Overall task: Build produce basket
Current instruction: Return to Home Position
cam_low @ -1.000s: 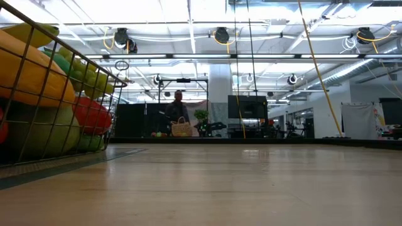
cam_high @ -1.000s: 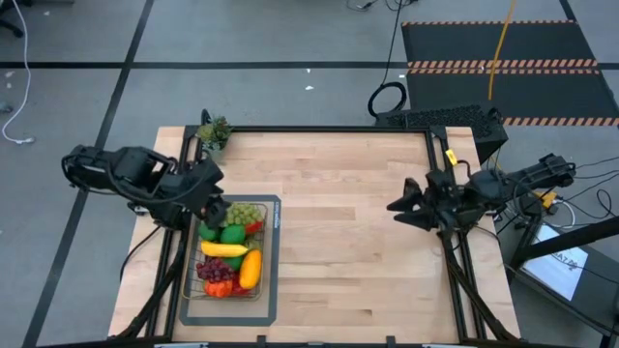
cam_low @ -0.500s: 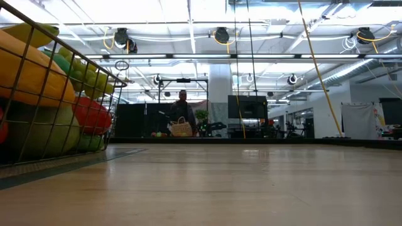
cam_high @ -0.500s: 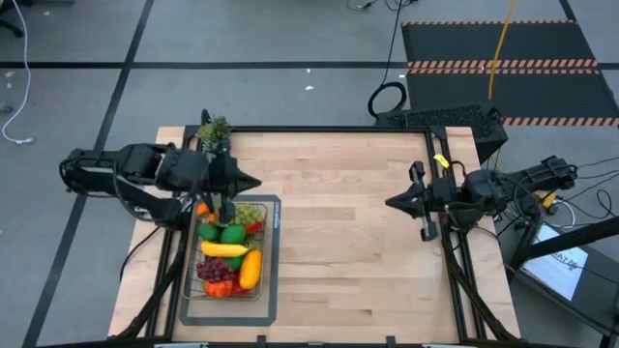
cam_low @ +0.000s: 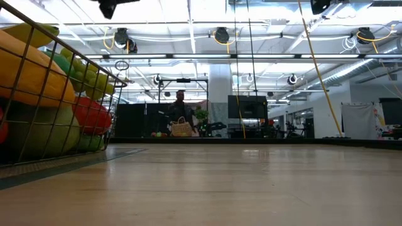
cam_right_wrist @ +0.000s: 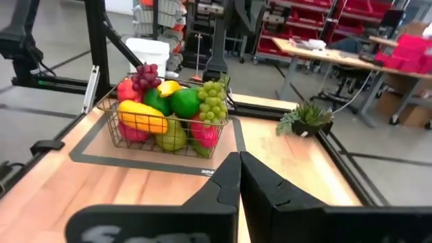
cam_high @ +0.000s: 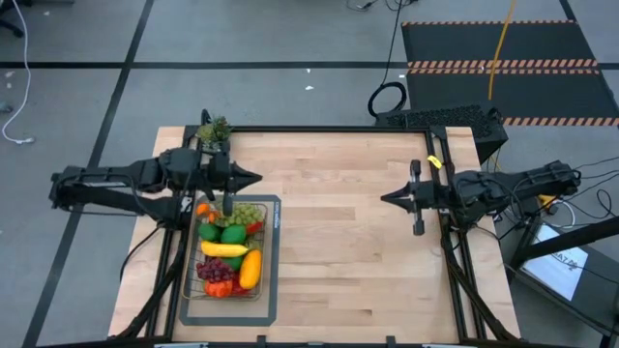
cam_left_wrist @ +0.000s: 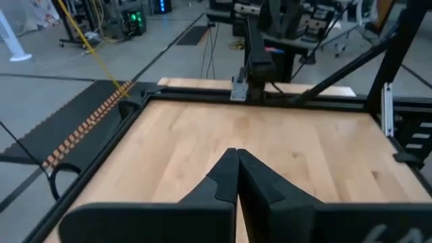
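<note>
Lying lengthwise along the left table edge, the basket holds produce.

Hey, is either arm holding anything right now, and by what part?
Nothing is held: the left gripper and the right gripper are both shut, with nothing between them.

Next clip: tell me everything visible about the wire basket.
The wire basket is a shallow rectangular grid of thin grey metal, upright and flat on a grey mat at the table's left side. Toy produce fills it above the rim: green grapes, a banana, purple grapes. The shut left gripper hangs just past one short end, the right gripper far across; neither touches it.
</note>
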